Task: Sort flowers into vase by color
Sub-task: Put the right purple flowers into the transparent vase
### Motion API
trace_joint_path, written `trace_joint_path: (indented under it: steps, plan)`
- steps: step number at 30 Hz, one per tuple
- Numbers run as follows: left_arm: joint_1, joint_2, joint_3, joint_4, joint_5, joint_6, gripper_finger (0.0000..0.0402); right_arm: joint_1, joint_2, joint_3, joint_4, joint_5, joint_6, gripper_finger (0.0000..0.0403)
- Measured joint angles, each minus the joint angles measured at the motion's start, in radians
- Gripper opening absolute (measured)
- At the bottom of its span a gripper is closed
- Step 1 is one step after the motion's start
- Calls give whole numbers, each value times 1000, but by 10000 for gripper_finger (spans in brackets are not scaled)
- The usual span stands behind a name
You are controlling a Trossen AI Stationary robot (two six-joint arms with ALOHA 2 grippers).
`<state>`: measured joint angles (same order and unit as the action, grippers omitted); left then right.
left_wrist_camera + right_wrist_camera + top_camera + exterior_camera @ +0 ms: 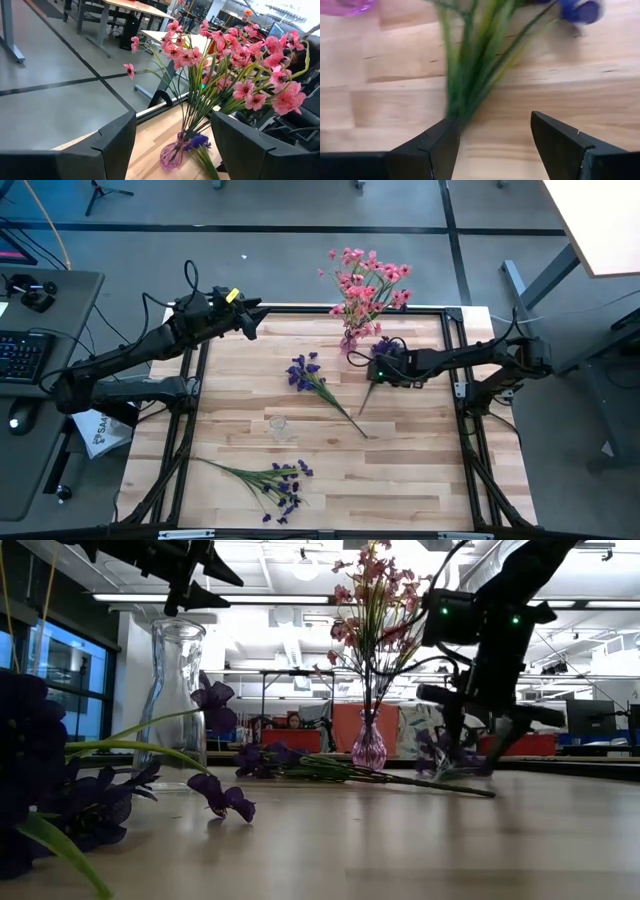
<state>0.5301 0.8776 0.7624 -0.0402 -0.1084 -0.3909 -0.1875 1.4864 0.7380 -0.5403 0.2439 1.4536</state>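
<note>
Wooden table [420, 470]: three purple sprigs [322, 385], two vases [352, 340].

A robotics lab in an open-plan office: the wooden table [400, 480] sits in a black metal frame on grey floor, a keyboard [20, 355] on a desk at nine o'clock, ceiling strip lights [150, 598] and orange partitions [365, 727] behind, and a seated person [294, 721] beyond.

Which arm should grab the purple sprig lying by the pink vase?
Right. The right gripper is open and low over that purple sprig, its stems beside one finger. The left gripper hangs high at the table's far-left edge, open and empty.
</note>
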Motion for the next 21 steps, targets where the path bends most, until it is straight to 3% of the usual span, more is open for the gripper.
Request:
trace_joint_path:
  steps: [15,21]
  plan:
    - [0,0,0,-1,2,0,246,-36,101,1,207,-11,30,236]
    - [0,0,0,-1,14,31,246,-37,175,77,85,-11,3,234]
